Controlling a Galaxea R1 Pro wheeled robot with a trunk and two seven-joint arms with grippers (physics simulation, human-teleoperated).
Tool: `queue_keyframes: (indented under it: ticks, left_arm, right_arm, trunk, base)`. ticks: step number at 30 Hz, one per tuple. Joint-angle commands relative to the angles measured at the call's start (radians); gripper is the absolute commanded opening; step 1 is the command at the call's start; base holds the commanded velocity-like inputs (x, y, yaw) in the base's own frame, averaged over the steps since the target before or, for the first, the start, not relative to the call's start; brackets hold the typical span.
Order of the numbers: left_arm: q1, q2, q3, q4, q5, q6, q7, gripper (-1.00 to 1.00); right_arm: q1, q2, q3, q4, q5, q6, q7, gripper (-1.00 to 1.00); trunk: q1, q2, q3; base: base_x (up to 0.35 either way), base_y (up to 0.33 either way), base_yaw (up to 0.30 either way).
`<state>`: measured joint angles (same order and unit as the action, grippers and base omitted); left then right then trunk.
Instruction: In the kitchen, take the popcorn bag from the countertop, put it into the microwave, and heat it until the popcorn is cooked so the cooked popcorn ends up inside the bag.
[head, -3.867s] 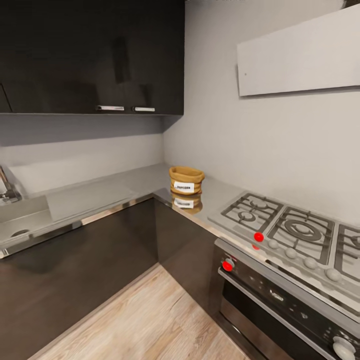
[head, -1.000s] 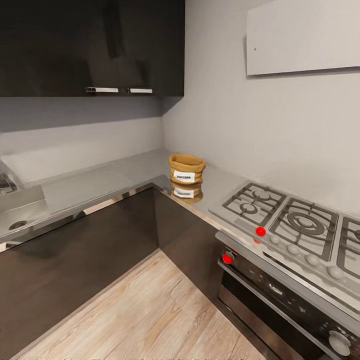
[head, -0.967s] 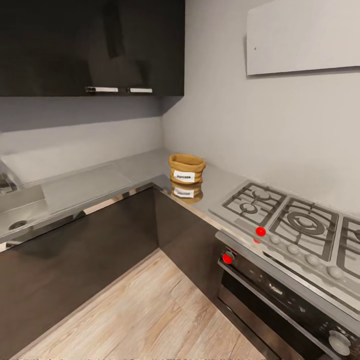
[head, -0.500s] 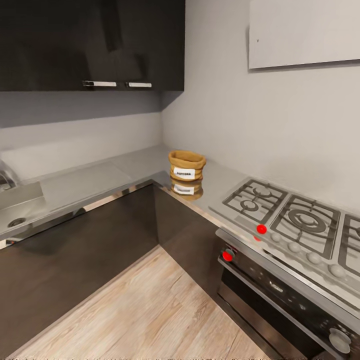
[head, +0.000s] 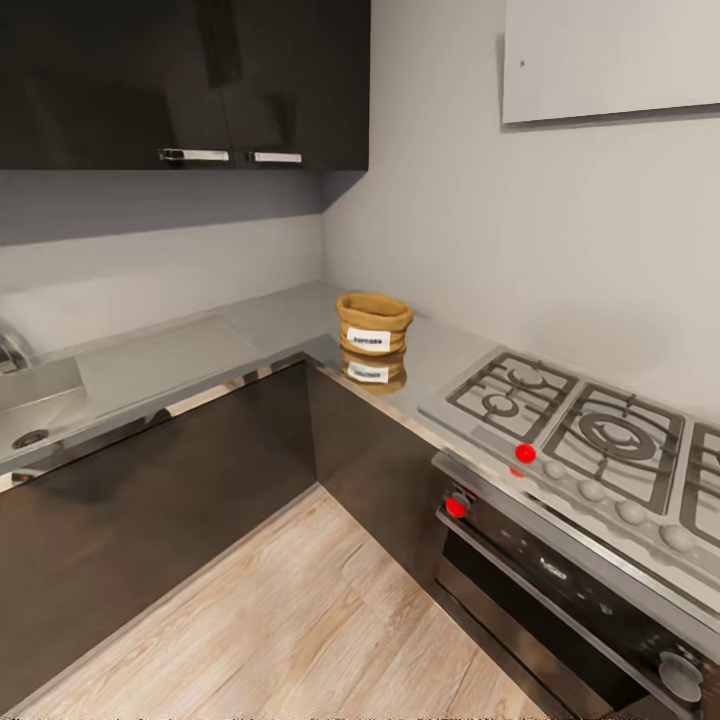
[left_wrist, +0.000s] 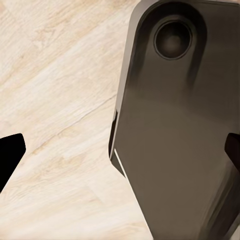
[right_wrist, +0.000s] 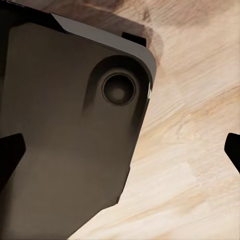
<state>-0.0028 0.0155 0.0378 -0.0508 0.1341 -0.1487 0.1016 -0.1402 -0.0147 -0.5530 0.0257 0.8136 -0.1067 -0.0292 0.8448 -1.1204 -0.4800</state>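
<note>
The popcorn bag (head: 373, 324) stood upright on the countertop (head: 180, 360), tucked toward the inside corner where the two runs of grey slab met, its white label facing the camera and its mirror image lying on the glossy surface just below it. In the head view it sat at about twelve o'clock from the middle of the picture, with the gas hob (head: 590, 440) at about four o'clock from it and the sink (head: 30, 400) away at nine o'clock. Dark wall cabinets (head: 180, 80) hung above, at about eleven o'clock from the bag. Compared with the earlier head views the whole scene had shifted: the bag and the cabinet handles sat a little higher in the picture and more of the wooden floor (head: 300, 620) showed, which I read as the camera moving with the robot, not the bag. That suggested the approach was under way and no reach had begun. In the wrist views the left gripper (left_wrist: 120, 155) and the right gripper (right_wrist: 120, 155) each showed dark fingertips at opposite edges, spread wide and holding nothing, pointing down over the robot's dark base (left_wrist: 175, 130) and the floor.
</note>
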Motion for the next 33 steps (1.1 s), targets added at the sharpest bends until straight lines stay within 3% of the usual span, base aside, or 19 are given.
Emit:
queue_keyframes:
  ticks: [1, 17, 33]
  left_arm:
    - [0.000, 0.000, 0.003, 0.000, 0.005, -0.003, 0.000, 1.00]
    - [0.000, 0.000, 0.003, 0.000, 0.005, -0.003, 0.000, 1.00]
    - [0.000, 0.000, 0.003, 0.000, 0.005, -0.003, 0.000, 1.00]
  right_arm:
    - [-0.001, -0.001, -0.008, 0.003, 0.009, -0.004, -0.003, 1.00]
    - [-0.001, 0.002, -0.008, 0.003, 0.011, 0.006, 0.005, 1.00]
    - [-0.001, 0.000, -0.008, 0.003, 0.012, 0.004, -0.002, 1.00]
  trunk:
    - [0.000, -0.001, -0.003]
    - [0.000, -0.001, -0.006]
    - [0.000, -0.001, -0.006]
  base:
    - [0.000, 0.000, 0.000]
    - [0.000, 0.000, 0.009]
    - [0.000, 0.000, 0.234]
